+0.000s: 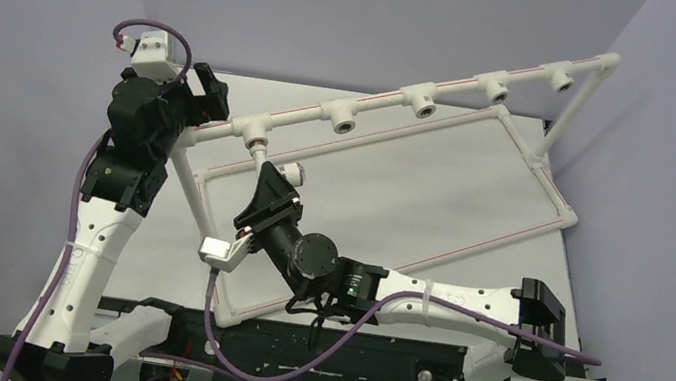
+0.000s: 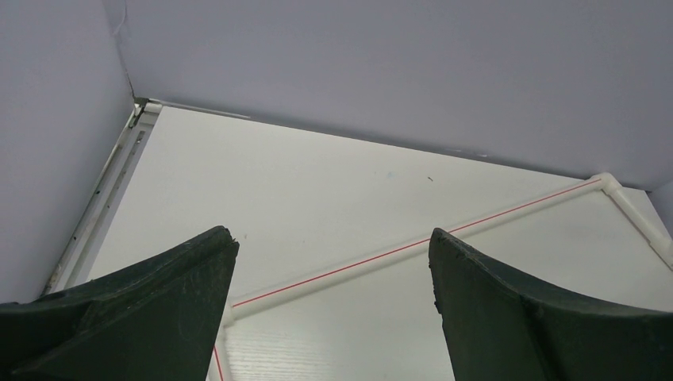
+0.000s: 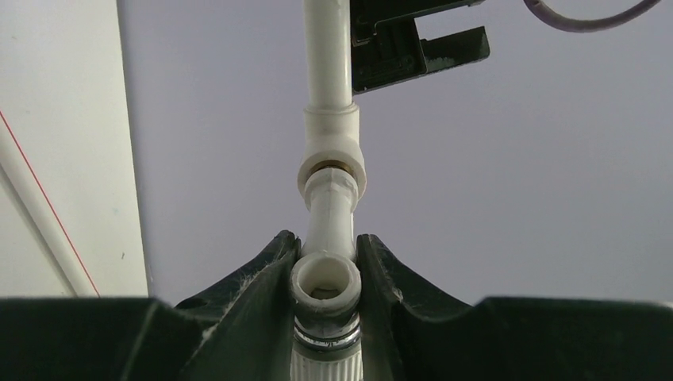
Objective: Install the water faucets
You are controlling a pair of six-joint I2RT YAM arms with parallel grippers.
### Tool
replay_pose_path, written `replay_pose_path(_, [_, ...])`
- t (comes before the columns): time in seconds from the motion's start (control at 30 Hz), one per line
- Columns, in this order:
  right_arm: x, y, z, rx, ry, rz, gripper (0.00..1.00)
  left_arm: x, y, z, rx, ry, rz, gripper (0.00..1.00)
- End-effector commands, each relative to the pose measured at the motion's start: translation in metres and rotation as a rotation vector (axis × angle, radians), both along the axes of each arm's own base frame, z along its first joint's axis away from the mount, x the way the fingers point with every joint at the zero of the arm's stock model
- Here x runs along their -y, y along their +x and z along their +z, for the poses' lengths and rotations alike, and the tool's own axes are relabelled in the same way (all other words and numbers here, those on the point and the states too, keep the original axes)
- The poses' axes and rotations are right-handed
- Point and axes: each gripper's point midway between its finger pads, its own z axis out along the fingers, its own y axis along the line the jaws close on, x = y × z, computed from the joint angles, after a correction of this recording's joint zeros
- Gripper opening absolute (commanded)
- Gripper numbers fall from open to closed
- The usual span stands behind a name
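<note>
A small white water faucet (image 3: pixel 327 274) with a chrome ring sits between my right gripper's fingers (image 3: pixel 262 290). Its threaded end is in the leftmost tee socket (image 3: pixel 332 155) of the white pipe frame. In the top view the right gripper (image 1: pixel 271 189) is shut on the faucet (image 1: pixel 288 173) just below that socket (image 1: pixel 257 130). My left gripper (image 1: pixel 210 91) is open and empty, at the frame's upper left end beside the top rail. In the left wrist view its fingers (image 2: pixel 159 294) stand wide apart over the table, with a red-striped pipe (image 2: pixel 413 248) beyond them.
The white pipe frame (image 1: pixel 472 211) with red stripes leans across the table; its raised top rail carries several more open tee sockets (image 1: pixel 423 102). Grey walls close in at the back and both sides. A purple cable (image 1: pixel 310 348) trails from the right arm.
</note>
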Motion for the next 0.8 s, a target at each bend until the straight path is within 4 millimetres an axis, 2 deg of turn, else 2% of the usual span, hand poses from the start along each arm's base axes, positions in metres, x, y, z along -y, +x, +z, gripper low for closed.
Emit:
replay_pose_path(0.0, [0.004,-0.006,0.031,-0.064,0.285,0.013,0.00,0.005,-0.008,0.002,0.003,-0.003,-0.037,0.89])
replay_pose_path(0.33, [0.010,-0.014,0.041,-0.296,0.852,0.069,0.00,0.005,-0.009,0.003,0.014,-0.035,-0.055,0.89])
replay_pose_path(0.53, [0.022,-0.011,0.046,-0.480,1.236,0.112,0.00,0.007,-0.011,0.005,0.025,-0.040,-0.062,0.89])
replay_pose_path(0.77, [0.027,-0.008,0.043,-0.662,1.555,0.135,0.00,0.008,-0.014,0.009,0.050,-0.048,-0.072,0.89])
